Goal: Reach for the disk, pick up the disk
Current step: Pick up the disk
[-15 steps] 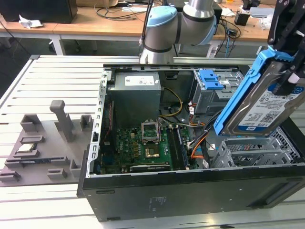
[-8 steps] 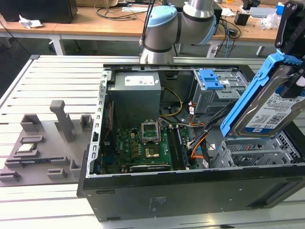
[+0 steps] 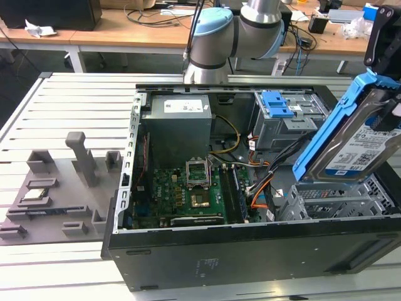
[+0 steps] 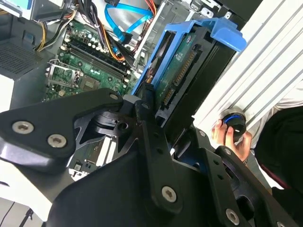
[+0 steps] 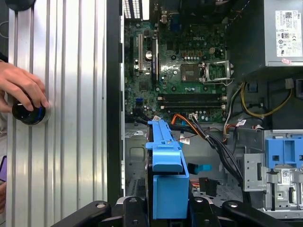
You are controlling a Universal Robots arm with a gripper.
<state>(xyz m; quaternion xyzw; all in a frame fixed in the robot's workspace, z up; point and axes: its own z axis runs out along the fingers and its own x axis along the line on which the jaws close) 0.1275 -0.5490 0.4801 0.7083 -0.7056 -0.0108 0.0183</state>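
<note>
A: Right of the exterior frame, nearest the camera, the disk is hanging tilted above the open computer case, its blue bracket running up the edge facing the frame's left

B: And the gripper?

A: Its dark linkages are sitting at the bottom of the first wrist frame with the bracket rising straight out from between them, so the fingers are pinching the disk. Its long axis is running on ahead of the gripper, in line with it

B: Clear of the cage?

A: Looks so; the drive cage is sitting lower and further back. Beyond it the arm is bending in from the frame's top. A hand is resting on a knob on the slatted table
</note>
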